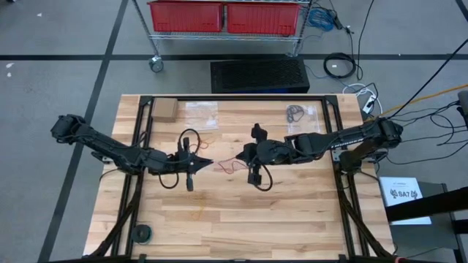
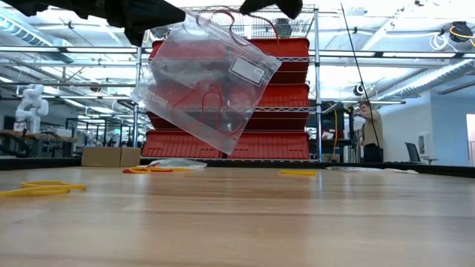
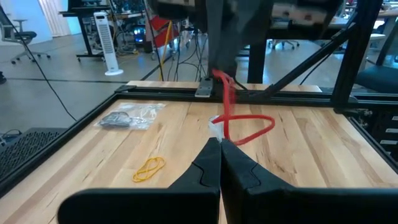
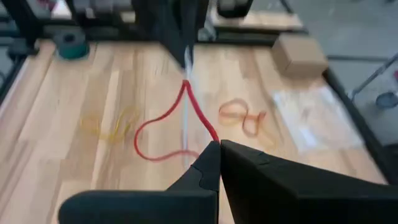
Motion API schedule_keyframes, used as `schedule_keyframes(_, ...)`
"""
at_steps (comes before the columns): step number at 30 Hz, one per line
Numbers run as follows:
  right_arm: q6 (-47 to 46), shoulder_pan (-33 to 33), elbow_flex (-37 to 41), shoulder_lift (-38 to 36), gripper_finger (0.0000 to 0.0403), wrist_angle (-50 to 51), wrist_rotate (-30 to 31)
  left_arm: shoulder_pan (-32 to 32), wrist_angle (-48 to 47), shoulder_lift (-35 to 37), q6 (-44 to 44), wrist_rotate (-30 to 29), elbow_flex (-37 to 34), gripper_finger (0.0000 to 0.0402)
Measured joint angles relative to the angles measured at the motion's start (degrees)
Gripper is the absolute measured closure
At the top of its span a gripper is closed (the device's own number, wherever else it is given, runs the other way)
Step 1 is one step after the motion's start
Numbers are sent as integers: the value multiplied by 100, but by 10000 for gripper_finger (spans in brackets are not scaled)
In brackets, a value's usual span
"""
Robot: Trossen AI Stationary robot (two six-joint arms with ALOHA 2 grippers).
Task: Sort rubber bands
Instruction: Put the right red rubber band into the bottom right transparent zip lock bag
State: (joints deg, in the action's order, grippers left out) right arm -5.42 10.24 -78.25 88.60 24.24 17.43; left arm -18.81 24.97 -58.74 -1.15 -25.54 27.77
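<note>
- The left gripper is holding a clear bag above the table, jaws pinched on its edge; the right gripper is holding a red rubber band.
- The limp, light red rubber bands are hanging inside that bag; yellow bands are lying below it.

Two dark, jointed arms, black cables looping near each wrist, ending in matte black tapered fingers

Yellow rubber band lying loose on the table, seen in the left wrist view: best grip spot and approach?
Pinch the yellow rubber band at its narrow twisted middle, where the strands run close together, coming from straight above: it lies flat and limp on the table.
</note>
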Motion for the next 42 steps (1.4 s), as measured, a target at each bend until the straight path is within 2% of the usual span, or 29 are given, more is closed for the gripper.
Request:
schedule_keyframes(7, -79, -1, 4, 413, 403, -18, -460, 0, 7, 0, -2, 2, 2, 402)
schedule_keyframes(13, -73, -174, 8, 693, 403, -177, -577, 0, 4, 0, -2, 2, 0, 402)
schedule_keyframes(23, -97, -276, -70, 465, 403, -259, -553, 2, -31, 0, -2, 133, 2, 402)
schedule_keyframes(42, -168, -278, -123, 615, 403, -187, -727, 0, 4, 0, -3, 133, 1, 402)
